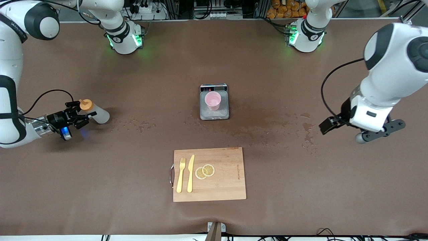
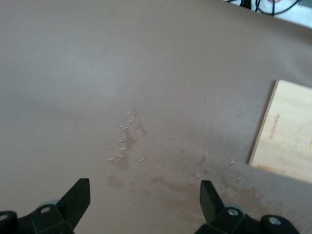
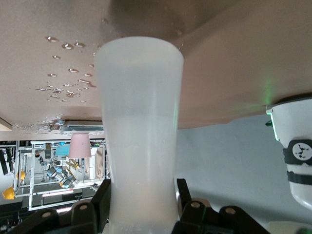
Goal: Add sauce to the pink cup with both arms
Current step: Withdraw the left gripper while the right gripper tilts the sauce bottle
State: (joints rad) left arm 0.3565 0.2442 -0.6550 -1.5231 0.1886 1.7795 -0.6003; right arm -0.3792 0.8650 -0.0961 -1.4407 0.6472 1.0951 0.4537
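Now the right end effector (image 1: 81,113) pinches the sauce (image 1: 95,112) near its cap (lift straight, squeeze gently); the left end effector (image 2: 145,204) moves, wide open and empty.

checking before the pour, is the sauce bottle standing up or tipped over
Standing up. The sauce bottle is upright near the table's right-arm end, orange cap toward the right claw, which is closed around it just below the cap.

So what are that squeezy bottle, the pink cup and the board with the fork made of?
The sauce bottle looks like soft, cloudy, translucent plastic: light shows through its matte wall. The pink cup seems smooth, opaque plastic of one even colour. The cutting board looks like unvarnished wood, with visible grain strips and a metal handle.
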